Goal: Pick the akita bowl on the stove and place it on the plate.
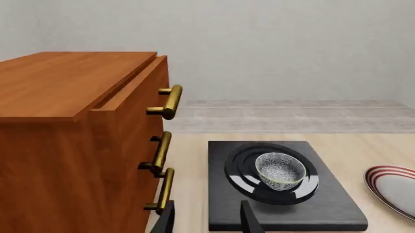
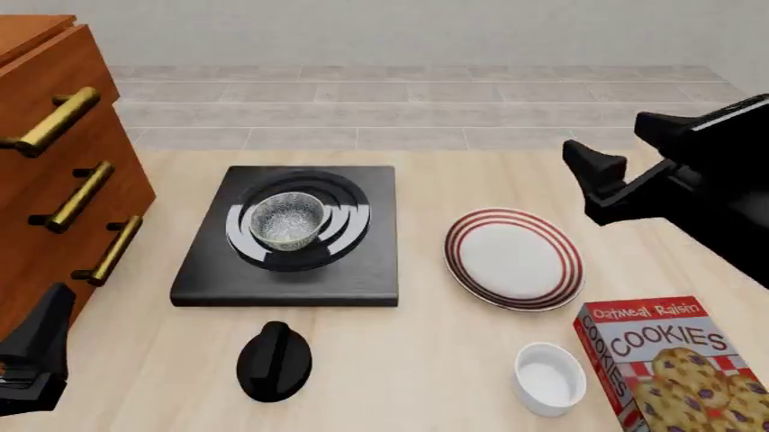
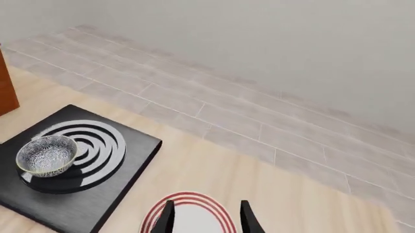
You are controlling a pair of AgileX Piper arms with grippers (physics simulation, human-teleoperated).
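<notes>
**Bowl on the burner, both grippers apart and empty**

Only the front view shows the knob [image 2: 274, 360], white small bowl [image 2: 549, 378] and cookie box [image 2: 667, 364]. The akita bowl [image 2: 286, 220], empty, sits on the stove [image 2: 288, 270]; the plate [image 2: 514, 258] lies bare beside. Left gripper [image 1: 206, 216] and right gripper [image 3: 206, 213] stand spread.

Bright even light, sharp renders, faint shadows; glossy stove [image 1: 285, 204] sheen

The speckled akita bowl [image 2: 286, 220] sits upright on the black stove [image 2: 288, 270], beside the red-ringed plate [image 2: 514, 258].
</notes>
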